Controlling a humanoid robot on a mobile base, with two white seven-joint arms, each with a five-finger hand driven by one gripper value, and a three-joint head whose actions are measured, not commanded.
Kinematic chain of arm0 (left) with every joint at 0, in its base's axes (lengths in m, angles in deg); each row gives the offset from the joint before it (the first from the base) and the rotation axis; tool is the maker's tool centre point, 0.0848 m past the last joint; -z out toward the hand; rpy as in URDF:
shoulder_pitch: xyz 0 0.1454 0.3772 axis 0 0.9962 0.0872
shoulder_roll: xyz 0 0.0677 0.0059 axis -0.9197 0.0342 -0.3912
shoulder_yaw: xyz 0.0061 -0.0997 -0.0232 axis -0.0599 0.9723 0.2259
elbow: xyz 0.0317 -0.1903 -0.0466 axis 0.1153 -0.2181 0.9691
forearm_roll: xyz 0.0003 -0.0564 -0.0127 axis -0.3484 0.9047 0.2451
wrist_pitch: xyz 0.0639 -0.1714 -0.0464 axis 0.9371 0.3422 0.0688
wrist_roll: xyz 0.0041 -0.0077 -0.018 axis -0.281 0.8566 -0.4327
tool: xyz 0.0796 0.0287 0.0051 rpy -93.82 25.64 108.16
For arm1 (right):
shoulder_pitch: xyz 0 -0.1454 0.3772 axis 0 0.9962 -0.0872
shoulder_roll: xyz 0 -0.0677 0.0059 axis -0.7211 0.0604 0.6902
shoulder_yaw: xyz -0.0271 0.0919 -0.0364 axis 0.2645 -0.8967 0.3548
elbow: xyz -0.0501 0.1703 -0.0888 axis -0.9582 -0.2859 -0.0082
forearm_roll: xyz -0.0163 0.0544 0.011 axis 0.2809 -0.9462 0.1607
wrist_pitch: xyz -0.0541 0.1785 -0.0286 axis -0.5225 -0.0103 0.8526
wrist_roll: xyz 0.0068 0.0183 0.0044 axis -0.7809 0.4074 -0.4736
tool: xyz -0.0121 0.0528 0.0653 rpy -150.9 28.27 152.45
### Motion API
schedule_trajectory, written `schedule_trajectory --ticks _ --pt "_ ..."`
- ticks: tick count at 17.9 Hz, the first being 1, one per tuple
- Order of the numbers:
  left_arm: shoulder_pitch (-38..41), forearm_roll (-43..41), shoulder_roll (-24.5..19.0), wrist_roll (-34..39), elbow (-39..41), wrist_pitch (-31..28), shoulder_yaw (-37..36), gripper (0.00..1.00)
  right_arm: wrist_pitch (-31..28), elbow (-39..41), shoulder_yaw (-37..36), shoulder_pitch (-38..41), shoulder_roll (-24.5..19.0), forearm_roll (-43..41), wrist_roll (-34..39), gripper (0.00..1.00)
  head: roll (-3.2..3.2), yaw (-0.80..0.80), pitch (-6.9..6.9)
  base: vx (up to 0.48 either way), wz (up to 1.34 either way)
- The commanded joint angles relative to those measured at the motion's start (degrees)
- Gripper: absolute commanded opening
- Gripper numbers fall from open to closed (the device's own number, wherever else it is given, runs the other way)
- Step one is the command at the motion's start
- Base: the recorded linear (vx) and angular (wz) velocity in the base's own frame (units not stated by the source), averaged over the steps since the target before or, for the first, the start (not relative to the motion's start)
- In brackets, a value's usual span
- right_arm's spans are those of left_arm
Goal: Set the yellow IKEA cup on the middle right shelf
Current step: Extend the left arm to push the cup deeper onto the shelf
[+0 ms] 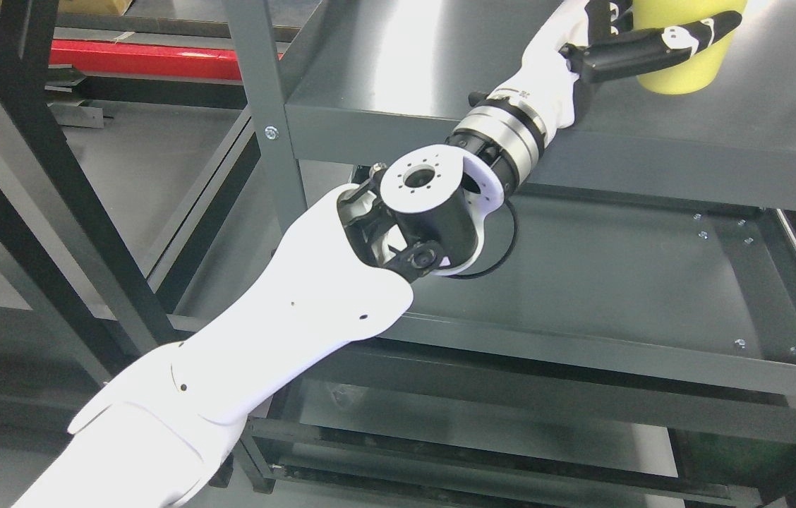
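A yellow cup (680, 70) is held at the top right of the head view, over the upper grey shelf (405, 77) of a metal rack; its top is cut off by the picture's edge. My left arm reaches up from the lower left. My left hand (641, 39) is wrapped around the cup, with a black and white finger (652, 49) lying across its front. Whether the cup's base touches the shelf I cannot tell. My right arm does not show.
Below the upper shelf lies a second grey shelf (617, 282) with a raised front rim, and a lower tier (440, 423) under that. A grey upright post (267, 120) stands left of the rack. Dark diagonal struts (38, 176) and a red bar (151, 60) fill the left.
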State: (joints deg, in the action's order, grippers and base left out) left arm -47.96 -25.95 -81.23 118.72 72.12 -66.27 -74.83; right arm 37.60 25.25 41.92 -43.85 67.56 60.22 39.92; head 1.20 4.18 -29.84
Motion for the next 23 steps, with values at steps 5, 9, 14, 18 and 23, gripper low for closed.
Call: schedule_trajectory --ticks 5,9,14,18,23 --pt "-5.82 0.23 -0.99 0.17 -9.56 -2.96 -5.48 0.19 -0.04 0.0 0.97 0.79 1.0 -1.4 -0.23 0.99 0.0 0.0 0.0 0.0 0.0" --pt "-5.82 -1.08 -0.99 -0.27 -9.48 -3.58 -6.01 0.4 -0.04 0.0 0.97 0.79 1.0 -1.4 -0.23 0.99 0.0 0.0 0.0 0.0 0.0" --pt "-6.08 -1.88 -0.99 -0.54 -9.04 -4.19 -6.1 0.68 -0.04 0.0 0.97 0.79 1.0 -1.4 -0.23 0.99 0.0 0.0 0.0 0.0 0.0" --pt "-6.08 -6.96 -0.99 -0.54 -8.95 -4.19 -6.1 0.84 -0.04 0.0 0.97 0.79 1.0 -1.4 -0.23 0.99 0.0 0.0 0.0 0.0 0.0" --pt "-6.0 -8.29 -0.99 -0.63 -8.25 -4.1 -6.01 0.98 -0.04 0.08 0.97 0.79 1.0 -1.4 -0.23 0.99 0.0 0.0 0.0 0.0 0.0"
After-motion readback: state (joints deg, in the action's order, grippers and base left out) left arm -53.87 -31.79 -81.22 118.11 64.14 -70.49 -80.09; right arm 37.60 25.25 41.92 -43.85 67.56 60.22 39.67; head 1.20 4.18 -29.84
